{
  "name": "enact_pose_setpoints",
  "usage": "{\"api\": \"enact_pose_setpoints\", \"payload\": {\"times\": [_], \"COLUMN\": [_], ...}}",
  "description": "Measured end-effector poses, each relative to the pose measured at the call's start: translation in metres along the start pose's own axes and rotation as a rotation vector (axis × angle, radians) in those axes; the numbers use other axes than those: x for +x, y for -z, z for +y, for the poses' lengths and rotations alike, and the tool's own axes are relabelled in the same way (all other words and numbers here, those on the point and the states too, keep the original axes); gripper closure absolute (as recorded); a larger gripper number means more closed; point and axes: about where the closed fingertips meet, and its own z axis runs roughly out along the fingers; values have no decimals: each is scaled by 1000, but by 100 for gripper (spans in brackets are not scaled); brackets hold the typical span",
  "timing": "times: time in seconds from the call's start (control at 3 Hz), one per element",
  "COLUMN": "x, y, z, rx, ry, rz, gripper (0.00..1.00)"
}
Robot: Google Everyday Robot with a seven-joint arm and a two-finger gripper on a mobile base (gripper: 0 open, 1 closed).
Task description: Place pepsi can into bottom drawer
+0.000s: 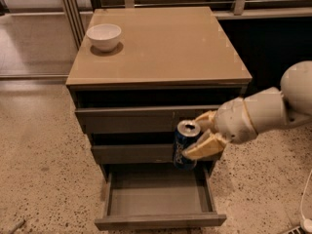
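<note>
Hovering above open bottom drawer (158, 199), tool (194, 138) clamped on pepsi can (183, 149); bowl (104, 35) atop cabinet (165, 52).

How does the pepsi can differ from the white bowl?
The dark blue pepsi can is a tall cylinder; the white bowl is low and wide. The can is held in the tan gripper, in front of the cabinet above the open grey-brown bottom drawer; the bowl rests on the cabinet top. Both stand upright.
</note>
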Motion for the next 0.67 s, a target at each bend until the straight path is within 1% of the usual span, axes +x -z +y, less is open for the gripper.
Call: {"api": "enact_pose_setpoints", "payload": {"times": [0.33, 0.67], "x": [24, 24], "y": [-24, -24], "z": [26, 26], "rx": [-69, -69], "ry": [-32, -31], "rz": [34, 34], "gripper": [100, 100]}}
